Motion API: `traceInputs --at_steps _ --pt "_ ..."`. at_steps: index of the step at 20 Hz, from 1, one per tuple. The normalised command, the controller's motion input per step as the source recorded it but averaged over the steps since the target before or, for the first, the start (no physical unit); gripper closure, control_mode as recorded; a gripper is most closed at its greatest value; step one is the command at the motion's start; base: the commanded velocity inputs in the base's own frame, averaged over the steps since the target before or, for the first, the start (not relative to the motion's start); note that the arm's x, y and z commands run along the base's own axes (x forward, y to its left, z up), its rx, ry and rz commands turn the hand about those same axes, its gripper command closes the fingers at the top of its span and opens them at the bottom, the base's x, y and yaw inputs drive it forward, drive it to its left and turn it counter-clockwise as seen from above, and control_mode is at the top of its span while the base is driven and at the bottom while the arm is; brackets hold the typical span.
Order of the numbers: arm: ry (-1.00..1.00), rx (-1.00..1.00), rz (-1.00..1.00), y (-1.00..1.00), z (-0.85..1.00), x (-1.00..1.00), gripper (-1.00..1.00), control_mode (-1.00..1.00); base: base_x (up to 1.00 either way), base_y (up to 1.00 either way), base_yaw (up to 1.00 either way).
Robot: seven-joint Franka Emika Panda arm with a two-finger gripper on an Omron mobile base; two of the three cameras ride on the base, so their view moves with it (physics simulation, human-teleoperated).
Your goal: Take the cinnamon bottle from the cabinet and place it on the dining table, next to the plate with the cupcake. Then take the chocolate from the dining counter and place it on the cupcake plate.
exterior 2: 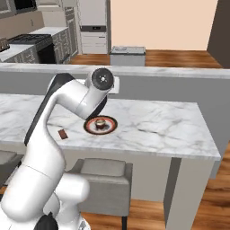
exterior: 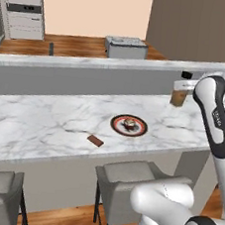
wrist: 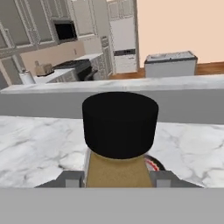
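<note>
The gripper [wrist: 118, 179] is closed on the cinnamon bottle [wrist: 117, 144], which stands upright between its fingers, black cap up, with the plate [exterior: 129, 125] below it.

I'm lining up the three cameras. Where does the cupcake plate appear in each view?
Left base view: the plate lies right of centre on the dining table.
Right base view: left of centre, beside the arm.
Hand view: a red rim sliver behind the cinnamon bottle.
Shared landmark: the grey box beyond the counter.
</note>
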Motion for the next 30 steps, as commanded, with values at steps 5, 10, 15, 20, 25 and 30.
traceInputs --at_steps 5,10,15,20,25,30 --pt "0.00 -0.13 0.10 -0.45 -0.74 1.00 1.00 -1.00 0.00 0.00 0.00" --pt "0.06 -0.03 0.03 -0.58 -0.24 0.66 1.00 -1.00 0.00 0.00 0.00" --pt "0.25 -0.13 0.00 -0.22 -0.80 0.28 1.00 -1.00 0.00 0.00 0.00" --pt "0.09 -0.06 0.00 -0.04 -0.62 0.24 1.00 -1.00 0.00 0.00 0.00" --pt "0.00 0.00 0.00 0.00 -0.45 0.23 1.00 -1.00 0.00 0.00 0.00" --pt "0.00 0.00 0.00 0.00 -0.50 0.20 1.00 -1.00 0.00 0.00 0.00"
